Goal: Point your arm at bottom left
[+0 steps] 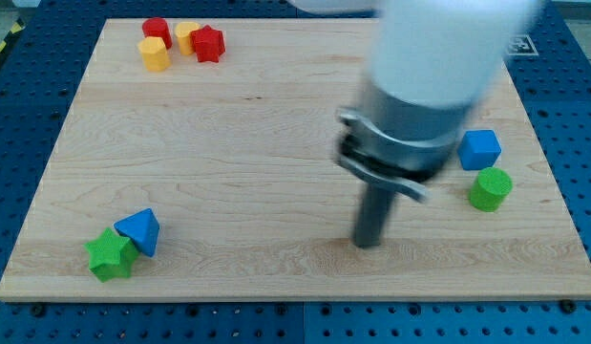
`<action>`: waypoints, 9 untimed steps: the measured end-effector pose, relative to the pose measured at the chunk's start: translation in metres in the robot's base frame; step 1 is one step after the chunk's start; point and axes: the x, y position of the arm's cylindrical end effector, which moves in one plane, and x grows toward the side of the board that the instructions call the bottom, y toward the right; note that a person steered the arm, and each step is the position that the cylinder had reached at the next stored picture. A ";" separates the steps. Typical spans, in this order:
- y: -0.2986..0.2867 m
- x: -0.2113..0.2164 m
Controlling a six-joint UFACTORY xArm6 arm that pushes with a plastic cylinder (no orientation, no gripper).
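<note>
No jaws on this arm, just a straight dark rod, so there is nothing to spread or pinch. My tip (369,244) is down on the board (276,124), right of centre and near the view's bottom, on bare wood. It touches no block.

The board is pale wood with plain grain, sitting on a blue table (18,96) dotted with holes. A yellow and black stripe (4,43) shows at the view's top left corner.

The bottom left, where the task points, holds two blocks: a green star (110,254) and a blue triangle (139,230) pressed against it on its upper right. The tip is well apart from both, far across to the right.

Top left, a tight cluster: red cylinder (157,31), yellow hexagon (154,53), a second yellow block (186,35) and a red star (207,43). The second yellow's shape is hard to call, with the star covering part of it.

Right side, a blue cube (479,149) with a green cylinder (490,188) just below it. The arm's body (429,67) is blurred, and its collar covers the cube's left edge. The arm's upper part runs off the view's top. I cannot tell whether the cube and cylinder touch.
</note>
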 end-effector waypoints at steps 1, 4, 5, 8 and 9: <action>-0.089 -0.040; -0.301 -0.035; -0.340 0.011; -0.329 0.064; -0.323 0.064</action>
